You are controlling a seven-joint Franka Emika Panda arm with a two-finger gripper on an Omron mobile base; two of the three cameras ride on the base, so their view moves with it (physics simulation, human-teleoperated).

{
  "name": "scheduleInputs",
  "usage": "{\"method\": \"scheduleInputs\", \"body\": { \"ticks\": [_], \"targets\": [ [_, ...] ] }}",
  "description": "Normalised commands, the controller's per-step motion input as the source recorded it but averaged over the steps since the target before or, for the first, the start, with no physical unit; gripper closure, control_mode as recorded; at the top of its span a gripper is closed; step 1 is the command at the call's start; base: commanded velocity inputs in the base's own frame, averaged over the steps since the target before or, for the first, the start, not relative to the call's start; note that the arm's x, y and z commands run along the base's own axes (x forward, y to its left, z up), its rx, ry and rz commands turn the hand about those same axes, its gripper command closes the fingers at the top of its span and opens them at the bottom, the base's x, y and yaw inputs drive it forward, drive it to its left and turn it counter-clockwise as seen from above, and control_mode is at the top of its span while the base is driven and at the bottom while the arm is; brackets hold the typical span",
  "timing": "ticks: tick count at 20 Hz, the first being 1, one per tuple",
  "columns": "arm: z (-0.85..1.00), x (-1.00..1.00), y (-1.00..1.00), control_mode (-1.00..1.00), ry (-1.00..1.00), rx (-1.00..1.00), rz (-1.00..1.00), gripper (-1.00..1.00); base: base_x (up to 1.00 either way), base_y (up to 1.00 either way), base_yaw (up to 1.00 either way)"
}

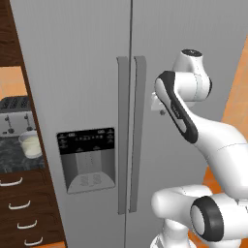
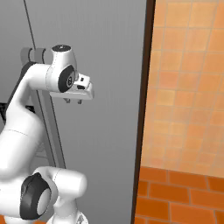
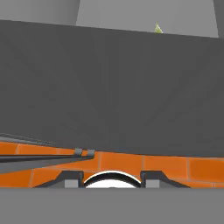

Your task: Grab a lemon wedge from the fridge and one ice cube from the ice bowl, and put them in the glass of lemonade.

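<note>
A robot arm's claw (image 2: 73, 101) hovers before the fridge (image 1: 87, 58), both doors shut, its jaws partly apart and gripping nothing. The glass of lemonade (image 1: 31, 144) waits on the table (image 1: 14, 162) beside the toaster (image 1: 14, 116); neither lemon nor ice looks fetched yet.

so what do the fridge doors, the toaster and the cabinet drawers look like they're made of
Fridge: looks like brushed or satin grey metal; flat even sheen, matching long handles, black dispenser panel.
Toaster: seems polished silver metal, brighter than the fridge.
Drawers: dark brown with streaky grain, probably wood or veneer; pale curved pulls, material unclear.
</note>
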Motion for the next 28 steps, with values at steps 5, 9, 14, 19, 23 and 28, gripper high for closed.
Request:
{"method": "scheduleInputs", "body": {
  "ticks": [5,9,14,19,23,28],
  "targets": [
    [0.0,-0.06,0.0,-1.0,0.0,0.0,0.0,-1.0,0.0,0.0,0.0],
    [0.0,-0.94,-0.12,-1.0,-0.1,0.0,-0.03,-1.0,0.0,0.0,0.0],
    [-0.22,-0.92,-0.07,-1.0,-0.05,0.0,-0.02,-1.0,0.0,0.0,0.0],
    [-0.69,-0.55,0.14,-1.0,0.02,-0.03,0.0,-1.0,0.0,0.0,0.0],
    [-0.21,-0.14,0.05,1.0,0.01,-0.01,0.0,-1.0,-0.53,0.19,0.0],
    [0.0,0.0,0.0,1.0,0.0,0.0,0.0,-1.0,-0.42,0.73,0.02]
  ]
}}
